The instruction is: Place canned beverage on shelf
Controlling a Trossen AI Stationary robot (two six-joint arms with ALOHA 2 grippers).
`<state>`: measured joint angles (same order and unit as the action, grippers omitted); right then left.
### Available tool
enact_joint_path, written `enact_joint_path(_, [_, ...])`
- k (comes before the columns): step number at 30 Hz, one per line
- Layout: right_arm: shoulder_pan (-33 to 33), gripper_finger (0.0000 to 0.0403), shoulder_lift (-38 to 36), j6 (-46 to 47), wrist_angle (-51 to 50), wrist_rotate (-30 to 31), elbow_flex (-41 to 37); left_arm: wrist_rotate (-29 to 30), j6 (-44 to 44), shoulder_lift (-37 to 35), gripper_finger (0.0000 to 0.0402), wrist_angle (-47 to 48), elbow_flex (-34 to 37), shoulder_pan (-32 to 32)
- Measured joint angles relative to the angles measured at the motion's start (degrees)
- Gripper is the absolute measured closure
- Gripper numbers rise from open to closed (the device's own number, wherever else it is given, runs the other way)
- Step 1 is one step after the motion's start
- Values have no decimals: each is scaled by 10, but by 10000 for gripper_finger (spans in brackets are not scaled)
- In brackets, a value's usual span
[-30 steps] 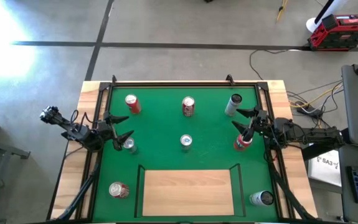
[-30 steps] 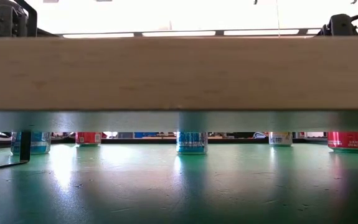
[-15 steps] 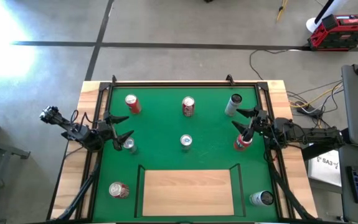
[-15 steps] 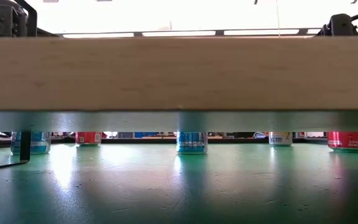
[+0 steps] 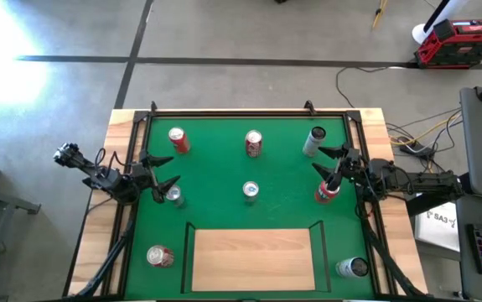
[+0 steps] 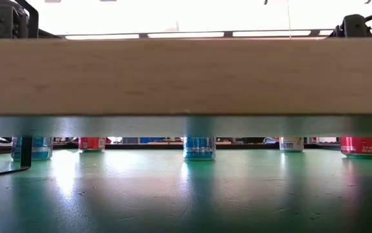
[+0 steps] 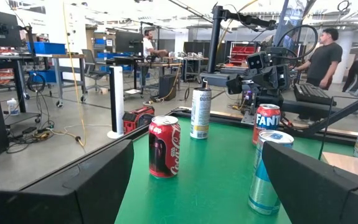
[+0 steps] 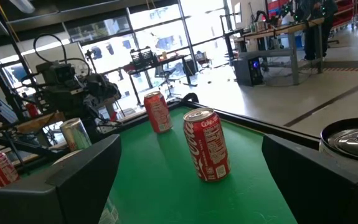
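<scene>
Several beverage cans stand upright on the green mat (image 5: 282, 210): red ones (image 5: 178, 139) (image 5: 253, 143) at the far side, a blue-and-silver can (image 5: 250, 191) in the middle. The shelf (image 5: 253, 258), a pale wood board with a thin black rail, lies at the mat's near edge; its front edge (image 6: 186, 74) fills the low view. My left gripper (image 5: 172, 170) is open at the mat's left edge, next to a silver-topped can (image 5: 173, 195). My right gripper (image 5: 318, 159) is open at the right edge, next to a red can (image 5: 328, 191). Neither touches a can.
A grey can (image 5: 313, 141) stands at the far right, a red can (image 5: 159, 256) left of the shelf and a white can (image 5: 354, 268) right of it. Pale wooden strips (image 5: 102, 218) frame the mat. People stand in the room beyond the table (image 7: 325, 59).
</scene>
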<state>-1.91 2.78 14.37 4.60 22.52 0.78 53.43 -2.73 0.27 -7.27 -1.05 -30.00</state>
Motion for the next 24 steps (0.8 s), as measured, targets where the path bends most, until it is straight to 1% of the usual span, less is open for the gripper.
enact_joint_path(5, [0, 22, 0, 0, 0, 0, 0, 0, -98, 0, 61, -8, 0, 0])
enact_joint_path(8, [0, 22, 0, 0, 0, 0, 0, 0, -102, 0, 61, -24, 0, 0])
enact_joint_path(12, [0, 22, 0, 0, 0, 0, 0, -3, -105, 0, 61, -101, 0, 0])
enact_joint_path(15, [0, 22, 0, 0, 0, 0, 0, -46, -116, 0, 61, -154, -13, 0])
enact_joint_path(17, [0, 22, 0, 0, 0, 0, 0, -76, -112, 0, 61, -158, -36, 0])
enact_joint_path(18, [0, 22, 0, 0, 0, 0, 0, -78, -102, 1, 61, -157, -50, 0])
enact_joint_path(19, [0, 22, 0, 0, 0, 0, 0, -70, -90, 3, 61, -157, -65, 0])
enact_joint_path(20, [0, 22, 0, 0, 0, 0, 0, -50, -76, 5, 61, -154, -79, 0])
enact_joint_path(22, [0, 22, 0, 0, 0, 0, 0, 9, -61, 14, 61, -140, -111, 0])
enact_joint_path(24, [0, 22, 0, 0, 0, 0, 0, 68, -53, 29, 61, -106, -143, 0])
